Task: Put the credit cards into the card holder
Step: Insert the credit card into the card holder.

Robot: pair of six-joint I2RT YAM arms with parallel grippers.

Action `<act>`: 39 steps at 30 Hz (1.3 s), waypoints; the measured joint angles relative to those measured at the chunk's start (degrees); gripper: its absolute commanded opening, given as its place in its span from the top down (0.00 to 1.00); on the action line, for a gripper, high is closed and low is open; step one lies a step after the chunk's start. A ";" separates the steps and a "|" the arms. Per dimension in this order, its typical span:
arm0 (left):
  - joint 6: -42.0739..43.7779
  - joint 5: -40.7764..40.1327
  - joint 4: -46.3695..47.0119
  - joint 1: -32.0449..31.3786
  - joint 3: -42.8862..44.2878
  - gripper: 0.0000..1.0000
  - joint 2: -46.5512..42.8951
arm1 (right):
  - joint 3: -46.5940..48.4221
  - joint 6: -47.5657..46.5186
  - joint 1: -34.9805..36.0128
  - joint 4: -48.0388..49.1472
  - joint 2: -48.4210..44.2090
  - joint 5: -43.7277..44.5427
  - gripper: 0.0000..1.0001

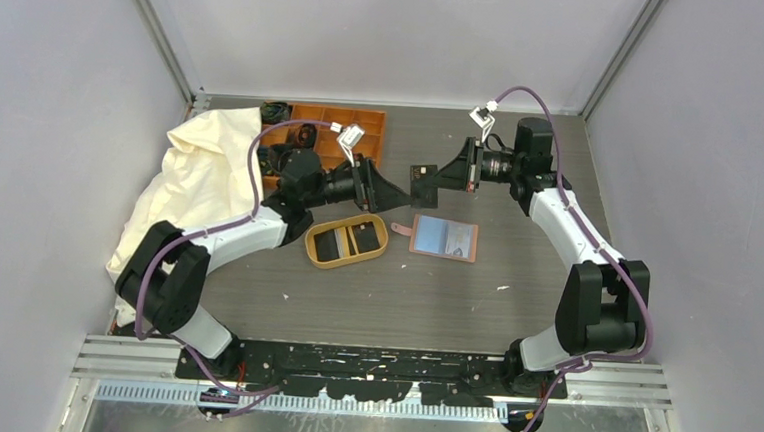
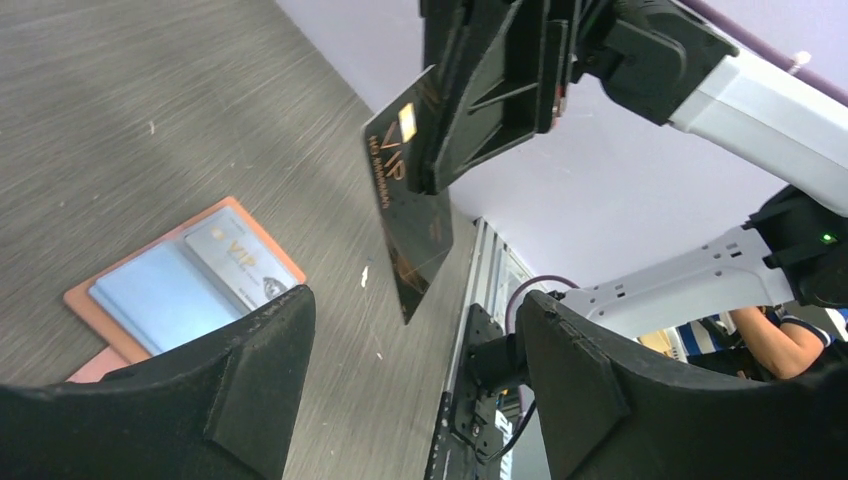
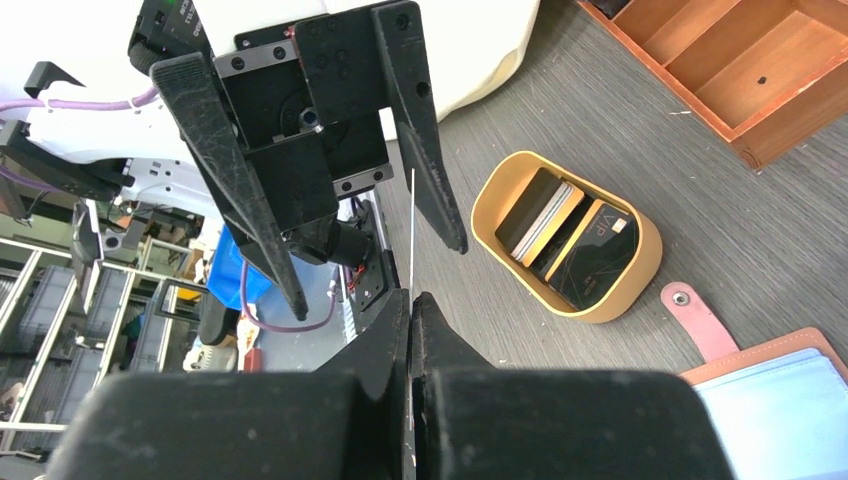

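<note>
Right fingers (image 3: 392, 335) clamped on black card (image 2: 410, 200), mid-air at centre of top view. Left fingers (image 2: 255, 375) open either side of it, not touching. One pale card (image 2: 245, 262) in open card holder (image 1: 444, 238) on bench (image 1: 402, 307), right of centre. More cards (image 3: 575, 245) in oval tray (image 3: 487, 200). Most of the job is left.

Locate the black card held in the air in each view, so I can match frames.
Top external: black gold-lettered plastic card, centre, between the two arms' tips.
Left wrist: upper centre, tilted, above the table.
Right wrist: edge-on, a thin pale line above the shut right end effector.
Shared landmark: open reddish-brown leather card holder, in all three.
</note>
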 measured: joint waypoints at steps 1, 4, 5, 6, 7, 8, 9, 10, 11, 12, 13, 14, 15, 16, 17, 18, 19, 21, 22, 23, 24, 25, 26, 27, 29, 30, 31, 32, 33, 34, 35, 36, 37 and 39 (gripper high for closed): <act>-0.33 0.09 1.57 -0.04 -0.39 0.25 -0.02 | -0.02 0.15 0.00 0.15 0.02 0.00 0.99; -0.68 0.13 6.14 -0.07 -2.05 0.27 -0.04 | -0.02 0.66 0.00 0.59 0.00 0.02 0.99; -0.79 0.11 7.48 -0.07 -2.75 0.30 -0.02 | -0.02 0.96 0.00 0.72 0.00 0.00 0.99; -0.98 0.11 8.61 -0.07 -3.32 0.33 0.00 | -0.02 1.29 0.00 0.92 0.00 0.00 0.99; -1.36 0.20 9.81 -0.07 -3.78 0.37 0.17 | -0.09 1.66 0.00 1.25 0.00 0.02 0.99; -1.95 0.31 11.04 -0.07 -3.91 0.41 0.52 | -0.24 2.05 0.00 1.68 -0.13 0.02 0.99; -2.49 0.66 12.92 -0.07 -3.91 0.43 1.20 | -0.55 2.62 0.00 2.19 -0.31 0.04 0.99; -3.21 1.03 14.67 -0.07 -3.89 0.44 1.99 | -0.92 3.23 0.00 2.67 -0.66 0.04 0.99; -3.85 1.46 16.35 -0.07 -3.89 0.45 2.91 | -1.27 3.74 0.00 3.26 -0.96 0.04 0.99; -4.48 1.77 17.62 -0.07 -3.89 0.46 3.78 | -1.51 4.24 0.00 3.85 -1.22 0.02 0.99; -5.05 2.12 18.36 -0.07 -3.89 0.47 4.39 | -1.68 4.72 0.00 4.31 -1.49 0.04 0.99; -5.55 2.51 19.02 -0.07 -3.89 0.48 5.09 | -1.77 5.09 0.02 4.79 -1.66 0.04 0.99; -5.88 2.67 19.37 -0.11 -3.89 0.49 5.44 | -1.79 5.33 0.13 5.03 -1.75 0.04 0.99; -6.29 2.80 19.61 -0.11 -3.85 0.51 5.68 | -1.79 5.64 0.33 5.33 -1.86 0.04 0.99; -6.54 2.99 19.76 -0.15 -3.80 0.52 5.90 | -1.81 5.90 0.48 5.68 -1.90 0.04 0.99; -6.78 3.08 19.82 -0.31 -3.65 0.53 6.05 | -1.84 6.08 0.61 5.99 -1.90 0.04 0.99; -6.97 3.21 19.96 -0.39 -3.43 0.54 6.25 | -1.84 6.21 0.76 6.16 -1.90 0.07 0.99; -7.19 3.58 20.20 -0.70 -2.73 0.58 6.80 | -1.88 6.32 1.05 6.43 -1.90 0.07 0.99; -7.50 3.87 20.24 -0.92 -2.36 0.62 7.04 | -1.92 6.34 1.22 6.56 -1.90 0.07 0.99; -7.76 4.20 20.37 -1.16 -2.05 0.65 7.26 | -1.97 6.34 1.38 6.60 -1.90 0.07 0.99; -7.96 4.55 20.57 -1.36 -1.88 0.71 7.43 | -2.05 6.36 1.55 6.67 -1.90 0.07 0.99; -8.11 4.92 20.65 -1.62 -1.73 0.83 7.58 | -2.16 6.36 1.64 6.75 -1.90 0.07 0.99; -8.33 5.25 20.68 -1.68 -1.60 0.95 7.69 | -2.29 6.34 1.70 6.86 -1.90 0.07 0.99; -8.22 5.73 20.72 -1.81 -1.38 0.99 7.82 | -2.40 6.36 1.79 6.91 -1.90 0.07 0.98; -8.50 6.23 20.76 -1.88 -1.16 1.00 8.04 | -2.47 6.51 1.77 6.97 -1.90 -0.31 0.90; -8.46 6.49 20.72 -1.88 -1.07 1.00 8.22 | -2.47 6.47 1.79 7.21 -1.92 -0.44 0.85; -8.46 6.86 20.72 -1.84 -1.03 1.00 8.33 | -2.47 6.27 1.79 7.30 -1.92 -0.44 0.81; -8.33 7.21 20.61 -1.73 -0.98 1.00 8.35 | -2.47 5.99 1.88 7.04 -1.92 -0.42 0.77; -7.93 7.76 20.33 -1.64 -0.87 1.00 8.35 | -2.38 4.98 1.88 6.10 -1.92 -0.35 0.74; -7.39 8.39 19.76 -1.60 -0.66 1.00 8.35 | -2.05 3.06 1.88 3.93 -1.92 -0.24 0.71; -6.29 9.18 18.38 -1.60 -0.07 1.00 8.35 | -1.38 0.70 1.86 0.83 -1.92 -0.09 0.68; -5.25 9.64 17.31 -1.60 0.37 1.00 8.35 | -0.35 -2.19 1.77 -2.89 -1.90 0.07 0.67; -4.42 10.32 16.28 -1.60 0.90 1.00 8.35 | 0.59 -4.37 1.60 -5.66 -1.90 0.11 0.66; -2.82 11.52 14.56 -1.60 1.97 1.00 8.35 | 2.58 -8.22 1.22 -10.08 -1.90 0.07 0.64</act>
